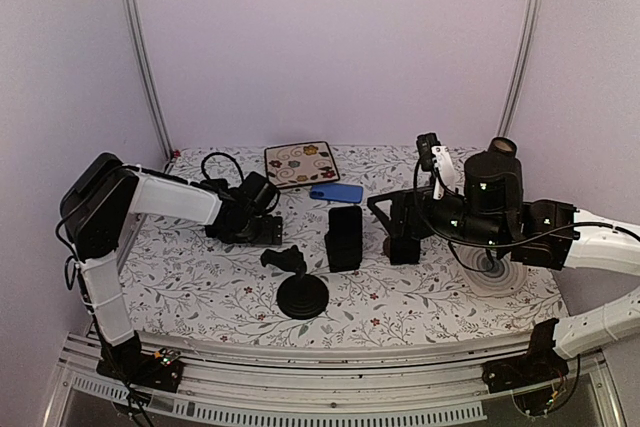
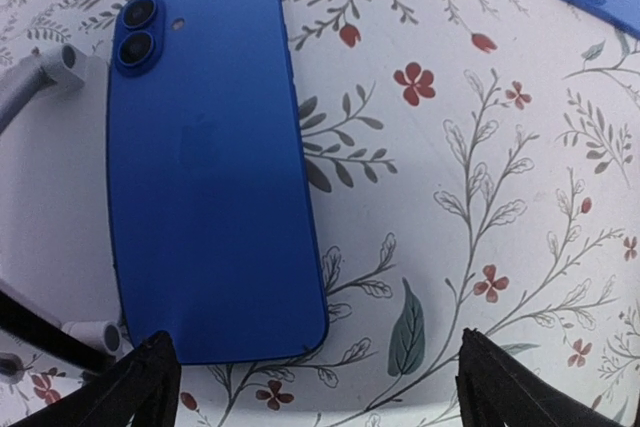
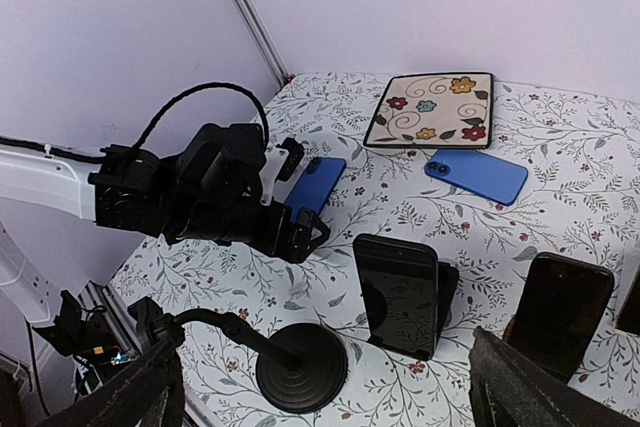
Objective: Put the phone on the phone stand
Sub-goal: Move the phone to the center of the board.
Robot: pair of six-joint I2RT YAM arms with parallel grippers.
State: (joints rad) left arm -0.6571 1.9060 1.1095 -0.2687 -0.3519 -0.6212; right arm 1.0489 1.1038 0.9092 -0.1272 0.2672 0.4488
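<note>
Phone [image 2: 210, 167] flat on the cloth [image 2: 450, 147], blue back up, lenses at its upper left corner in the left wrist view. Lies at the table's left side, not on the stand [image 1: 301, 294]. Sits just ahead of the left gripper [image 2: 312, 392], which is released and grasps nothing, fingertips [image 2: 135, 387] spread wide, one just beside the phone's near corner; contact cannot be told. Stand well apart, near the front edge: round black base, bent neck. Just behind it, a black phone [image 3: 398, 292] upright; another black phone [image 3: 556, 299] upright to the right. Farther back, a second blue phone [image 1: 336, 192] flat beside the plate [image 1: 301, 163]. Right gripper [image 3: 320, 392] released too, fingers wide, holding nothing, hanging over the cloth and facing the stand.
</note>
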